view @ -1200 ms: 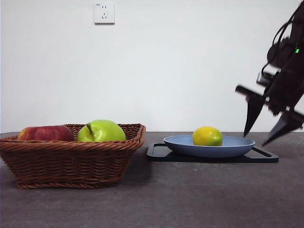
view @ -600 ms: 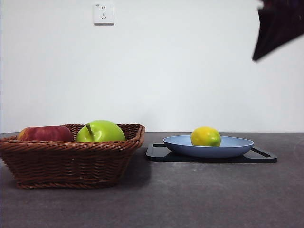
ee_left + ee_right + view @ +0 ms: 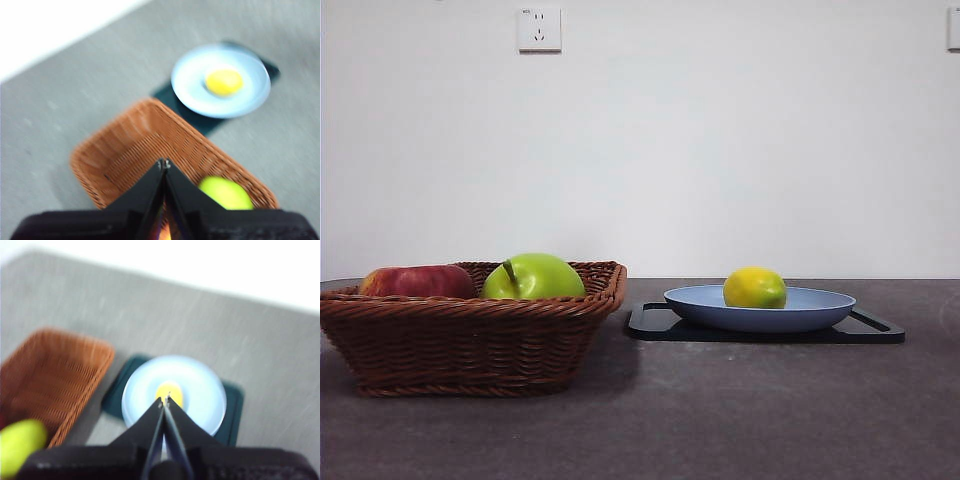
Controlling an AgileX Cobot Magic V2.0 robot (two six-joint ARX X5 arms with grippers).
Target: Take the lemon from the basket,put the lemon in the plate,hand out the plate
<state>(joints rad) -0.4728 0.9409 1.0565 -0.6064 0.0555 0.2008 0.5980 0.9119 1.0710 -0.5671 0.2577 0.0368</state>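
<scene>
The lemon (image 3: 755,288) lies in the light blue plate (image 3: 820,310), slightly left of its middle. The wicker basket (image 3: 470,340) stands to the left of the plate. Neither arm shows in the front view. My left gripper (image 3: 163,163) hangs high over the basket (image 3: 150,135), shut and holding nothing. Its view shows the plate (image 3: 250,95) and the lemon (image 3: 224,82) beyond the basket. My right gripper (image 3: 165,400) is high above the plate (image 3: 200,400), shut and holding nothing, its tips lined up with the lemon (image 3: 169,391).
A flat black tray (image 3: 660,325) lies under the plate. In the basket are a green apple (image 3: 532,277) and a red apple (image 3: 417,281). A white wall with a socket (image 3: 539,28) closes the far side.
The gripper that stood open beside the plate's right edge rose up and left the front view. The lemon, plate and basket stayed in place.
</scene>
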